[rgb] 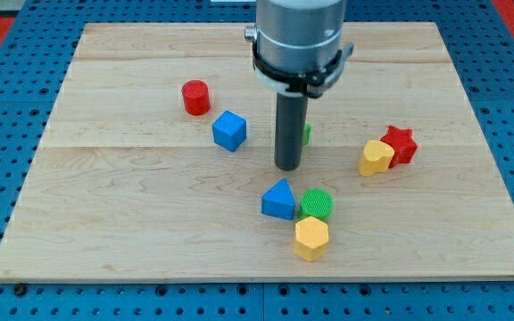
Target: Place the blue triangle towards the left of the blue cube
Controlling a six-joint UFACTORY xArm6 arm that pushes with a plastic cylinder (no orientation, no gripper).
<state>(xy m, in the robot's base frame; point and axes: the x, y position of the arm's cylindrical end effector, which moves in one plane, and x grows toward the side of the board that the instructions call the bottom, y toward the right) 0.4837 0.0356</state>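
Observation:
The blue triangle [279,200] lies on the wooden board a little below the view's middle, touching a green cylinder [317,205] on its right. The blue cube [229,130] sits up and to the left of it. My tip [288,166] stands on the board just above the blue triangle, with a small gap, and to the right of the blue cube.
A yellow hexagon block [311,238] lies below the green cylinder. A red cylinder [195,97] is up-left of the blue cube. A yellow block [376,158] and a red star [401,144] sit together at the right. A green block [306,134] is mostly hidden behind the rod.

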